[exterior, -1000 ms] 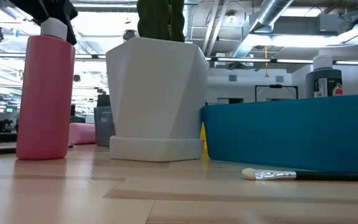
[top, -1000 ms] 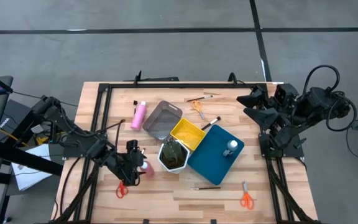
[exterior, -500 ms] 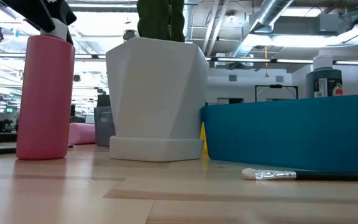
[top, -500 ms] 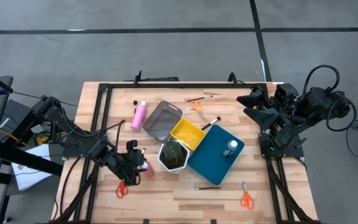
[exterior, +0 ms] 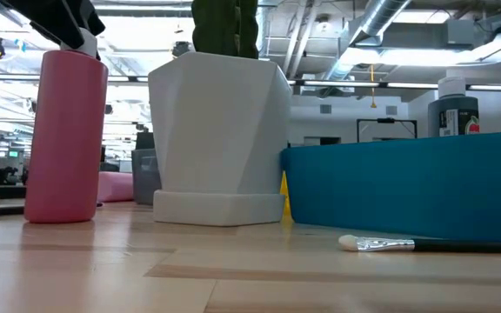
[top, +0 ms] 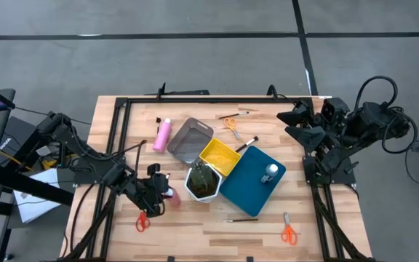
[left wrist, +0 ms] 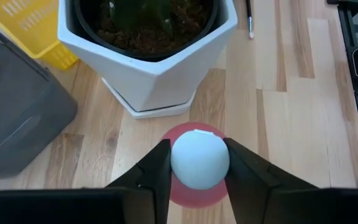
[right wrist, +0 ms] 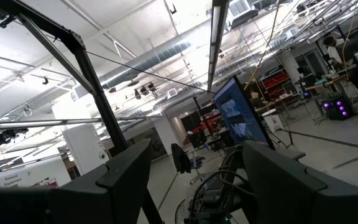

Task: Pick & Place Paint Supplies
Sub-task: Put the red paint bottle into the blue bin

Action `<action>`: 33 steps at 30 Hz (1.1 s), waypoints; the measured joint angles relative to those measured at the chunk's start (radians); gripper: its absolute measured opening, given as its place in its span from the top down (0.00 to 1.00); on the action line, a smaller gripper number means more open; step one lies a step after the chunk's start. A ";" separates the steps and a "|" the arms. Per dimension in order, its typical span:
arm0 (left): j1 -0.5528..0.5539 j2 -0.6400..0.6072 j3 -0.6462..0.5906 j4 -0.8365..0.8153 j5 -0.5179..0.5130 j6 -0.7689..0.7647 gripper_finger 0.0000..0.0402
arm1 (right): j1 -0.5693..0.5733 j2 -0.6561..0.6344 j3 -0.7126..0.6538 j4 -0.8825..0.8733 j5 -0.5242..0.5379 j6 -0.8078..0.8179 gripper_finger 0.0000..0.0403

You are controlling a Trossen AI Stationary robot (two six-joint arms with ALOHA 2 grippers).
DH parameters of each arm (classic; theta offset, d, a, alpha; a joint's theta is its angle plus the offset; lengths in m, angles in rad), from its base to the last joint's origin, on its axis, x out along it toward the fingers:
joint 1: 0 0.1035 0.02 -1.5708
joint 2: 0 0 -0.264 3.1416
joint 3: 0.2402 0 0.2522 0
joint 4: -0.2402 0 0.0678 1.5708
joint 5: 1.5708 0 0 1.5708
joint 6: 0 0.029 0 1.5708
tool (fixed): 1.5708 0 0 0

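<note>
The left end effector [left wrist: 199,180] stands over the upright pink bottle [exterior: 65,139] near the counter's left front, its two fingers pressed against either side of the bottle's pale round cap [left wrist: 199,161]; it grips the cap, and the bottle's base rests on the counter [top: 195,233]. Just beside it stands the white hexagonal pot [top: 203,182] holding a green plant, with the yellow tray [top: 220,156], the grey tray [top: 190,140] and the blue tray [top: 253,180] clustered beyond.

The right end effector [right wrist: 197,174] is parked over the counter's right back part, raised, fingers spread wide and holding nothing.

By my reading the task is at an early stage. Only the small grey white-capped bottle [top: 270,172] sits in a tray, the blue one. A second pink bottle [top: 163,135] lies loose near the grey tray, orange-handled scissors [top: 231,126] and a brush [top: 246,143] lie toward the back, another brush [top: 241,219] and more orange-handled scissors [top: 288,231] lie near the front, and red-handled scissors [top: 142,221] lie close to the left end effector. All of these seem yet to be placed.
</note>
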 joint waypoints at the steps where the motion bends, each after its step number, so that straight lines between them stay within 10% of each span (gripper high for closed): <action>1: 0.000 0.000 0.000 0.000 0.000 -0.001 0.73 | 0.000 0.000 0.000 0.000 0.000 0.000 0.38; 20: -0.002 -0.051 0.043 -0.030 0.062 -0.022 0.73 | -0.001 0.000 0.000 -0.028 0.001 -0.001 0.38; 33: 0.014 -0.137 0.339 -0.432 0.022 -0.016 0.73 | -0.001 0.000 0.000 -0.056 0.004 -0.018 0.38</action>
